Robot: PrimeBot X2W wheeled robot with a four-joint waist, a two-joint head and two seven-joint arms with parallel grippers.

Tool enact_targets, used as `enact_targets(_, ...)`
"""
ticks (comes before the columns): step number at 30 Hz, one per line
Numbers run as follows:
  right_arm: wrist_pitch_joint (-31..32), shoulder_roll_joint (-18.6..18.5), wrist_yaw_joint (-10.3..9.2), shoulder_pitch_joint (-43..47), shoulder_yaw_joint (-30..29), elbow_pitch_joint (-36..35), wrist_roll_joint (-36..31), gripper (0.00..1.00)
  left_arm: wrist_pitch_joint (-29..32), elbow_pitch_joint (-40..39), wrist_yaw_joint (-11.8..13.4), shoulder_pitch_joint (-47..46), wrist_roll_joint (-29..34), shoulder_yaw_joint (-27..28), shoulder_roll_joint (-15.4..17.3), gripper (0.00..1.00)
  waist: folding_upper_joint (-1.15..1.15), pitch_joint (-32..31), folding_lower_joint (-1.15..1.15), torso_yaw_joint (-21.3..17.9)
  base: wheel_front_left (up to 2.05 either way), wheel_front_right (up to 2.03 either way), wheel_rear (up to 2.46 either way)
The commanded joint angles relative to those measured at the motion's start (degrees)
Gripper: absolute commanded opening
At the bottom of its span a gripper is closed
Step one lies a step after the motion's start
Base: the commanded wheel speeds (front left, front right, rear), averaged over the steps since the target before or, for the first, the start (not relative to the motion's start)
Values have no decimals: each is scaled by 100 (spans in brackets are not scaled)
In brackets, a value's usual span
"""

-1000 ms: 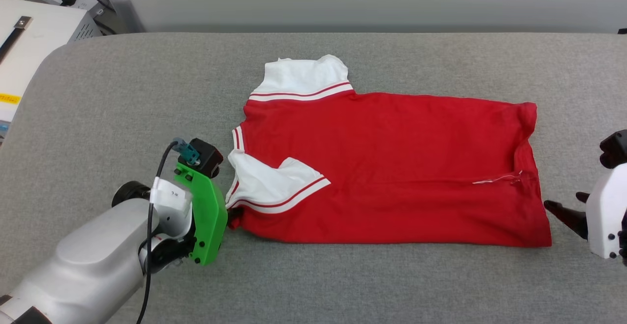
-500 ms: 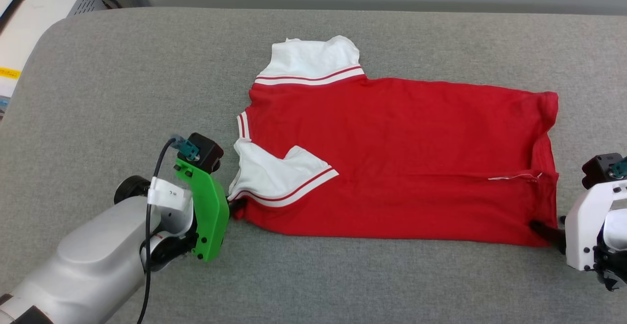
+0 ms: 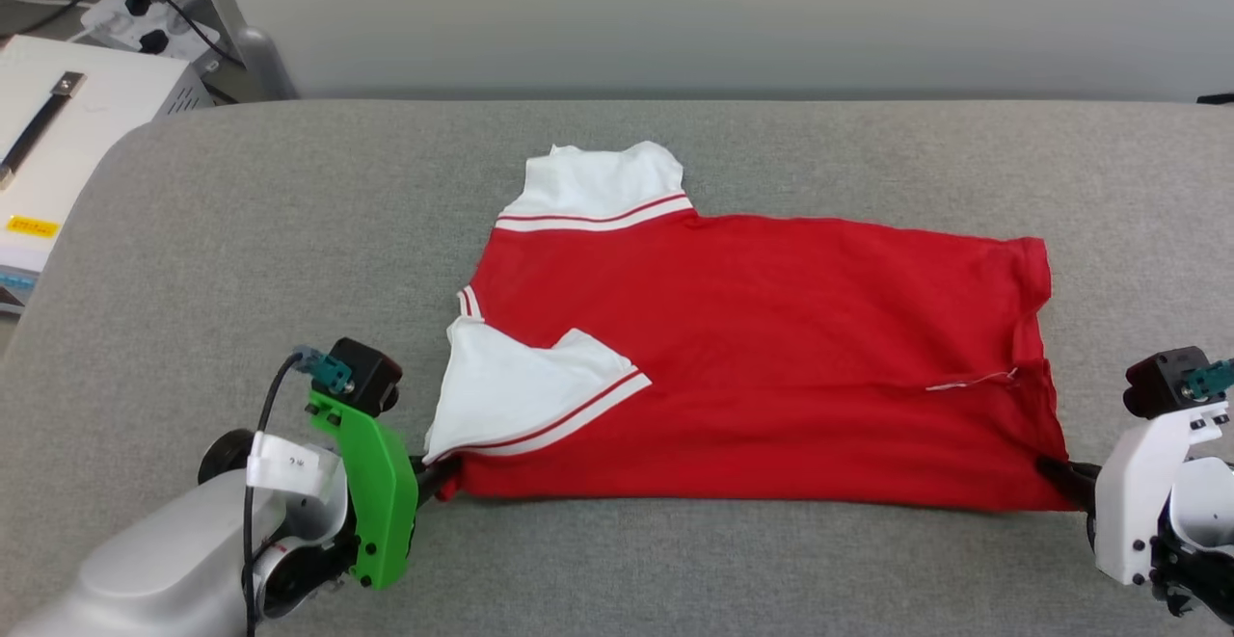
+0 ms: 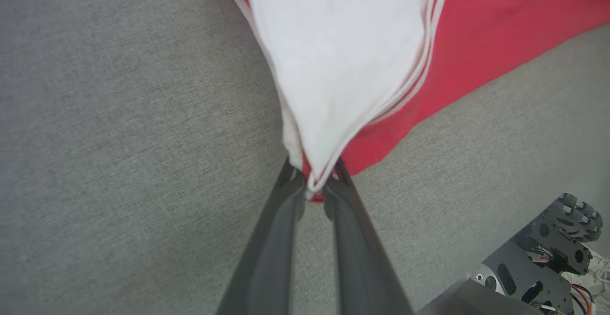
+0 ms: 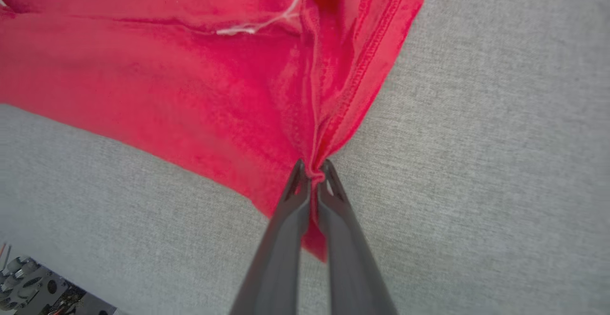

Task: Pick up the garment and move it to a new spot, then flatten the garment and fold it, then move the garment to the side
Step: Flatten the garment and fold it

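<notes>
The garment (image 3: 771,348), a red jersey with white striped sleeves, lies spread flat across the grey padded table (image 3: 289,232), its hem toward the right. At its near left corner my left gripper (image 3: 439,475) is shut on the fabric. The left wrist view shows that gripper (image 4: 314,181) pinching the white sleeve (image 4: 343,67) and red cloth between its dark fingers. At the near right hem corner my right gripper (image 3: 1056,471) is shut on the garment; the right wrist view shows it (image 5: 312,174) with bunched red hem (image 5: 343,91) pinched between its tips.
A white equipment box (image 3: 58,136) stands off the table's left end, with a power strip (image 3: 145,15) and cables behind it. A pale wall runs along the table's far edge. Bare grey surface surrounds the garment on every side.
My right gripper moved in from the right, reached the garment's near right hem corner and shut on it. The left gripper kept its grip. The head camera tilted between frames.
</notes>
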Motion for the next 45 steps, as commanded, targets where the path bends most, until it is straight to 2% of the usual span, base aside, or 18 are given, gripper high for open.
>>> enact_targets(1,-58,-81,-3,158,-48,-95,52,0,-29,-109,71,135,-46,-1,128,0,0,-174,0,-11,0,0,0)
enact_targets(8,-77,-332,-3,817,-418,-639,113,0,-45,-859,403,528,-72,-60,576,0,0,-340,0,3,0,0,0)
enact_targets(13,81,-292,-3,1301,-776,-854,73,0,-61,-1163,610,853,-141,-144,714,0,0,-325,0,-20,0,0,0)
enact_targets(18,264,-72,-3,1483,-987,-876,22,0,-81,-1163,760,987,-122,-198,689,0,0,-197,0,-65,0,0,0)
enact_targets(27,362,270,-3,1403,-1037,-430,-248,0,-228,-600,698,983,-135,-177,429,0,0,-47,0,-61,0,0,0)
enact_targets(28,309,280,-3,1393,-1022,-402,-315,0,-254,-550,689,984,-126,-178,397,8,0,-53,0,-53,0,0,0)
enact_targets(29,222,312,-3,1386,-1014,-385,-370,24,-291,-503,677,996,-131,-173,360,42,0,-70,0,-45,0,0,0)
enact_targets(30,148,362,-3,1381,-1036,-384,-371,80,-341,-484,675,1009,-134,-160,340,98,0,-94,0,-44,0,0,0)
enact_targets(31,48,409,-3,1378,-1070,-396,-384,100,-428,-473,691,1020,-123,-131,333,100,0,-128,0,-40,0,0,0)
enact_targets(39,-812,515,-3,1450,-1333,-919,-783,100,-906,-835,817,858,40,171,717,100,0,-326,0,-35,0,0,0)
enact_targets(42,-1240,606,-3,1396,-1557,-1163,-1088,100,-1051,-1062,941,637,121,382,911,100,0,-325,0,-65,0,0,0)
enact_targets(45,-1628,883,-3,1302,-1868,-1445,-1383,100,-1300,-1185,1128,290,341,629,1004,100,0,-258,0,-135,0,0,0)
